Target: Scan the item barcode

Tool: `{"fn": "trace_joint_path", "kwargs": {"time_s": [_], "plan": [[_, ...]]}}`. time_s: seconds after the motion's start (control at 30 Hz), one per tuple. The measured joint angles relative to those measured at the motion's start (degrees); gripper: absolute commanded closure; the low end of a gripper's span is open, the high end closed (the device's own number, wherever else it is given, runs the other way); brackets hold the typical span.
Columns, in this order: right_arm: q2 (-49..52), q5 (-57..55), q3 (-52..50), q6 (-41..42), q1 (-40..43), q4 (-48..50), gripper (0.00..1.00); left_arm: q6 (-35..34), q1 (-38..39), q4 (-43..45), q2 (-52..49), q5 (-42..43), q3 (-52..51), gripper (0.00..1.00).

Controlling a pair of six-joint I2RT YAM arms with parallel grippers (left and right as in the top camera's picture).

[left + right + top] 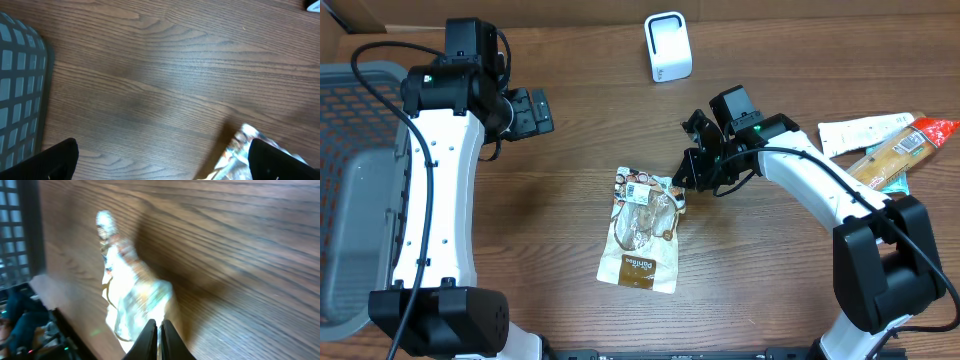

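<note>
A clear and brown snack bag point(642, 232) lies in the middle of the table, a white barcode label near its top. My right gripper point(684, 181) is shut on the bag's upper right edge. In the right wrist view the fingertips point(151, 332) pinch a thin strip of the shiny bag point(131, 292). The white scanner point(668, 46) stands at the back of the table. My left gripper point(536, 110) hovers open at the back left, away from the bag and holding nothing. In the left wrist view my gripper point(165, 167) spreads wide, with a corner of the bag point(239, 149) low on the right.
A grey basket point(350, 180) fills the left edge and shows as a grid wall point(20, 90) in the left wrist view. Several other packets point(882, 145) lie at the right edge of the table.
</note>
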State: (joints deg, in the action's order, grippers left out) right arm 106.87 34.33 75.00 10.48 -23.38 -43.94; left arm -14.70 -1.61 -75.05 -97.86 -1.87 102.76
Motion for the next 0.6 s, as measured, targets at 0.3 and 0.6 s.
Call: {"fn": "trace_joint_path", "kwargs": {"time_s": [0.3,0.6], "plan": [[0.0,-5.5,0.0,3.0,0.0,0.5,0.57,0.0,0.0,0.0,0.0,0.0,0.0,0.0],[0.0,-10.6,-5.0,16.0,-0.2,1.2,0.41,0.0,0.0,0.0,0.0,0.0,0.0,0.0]]}}
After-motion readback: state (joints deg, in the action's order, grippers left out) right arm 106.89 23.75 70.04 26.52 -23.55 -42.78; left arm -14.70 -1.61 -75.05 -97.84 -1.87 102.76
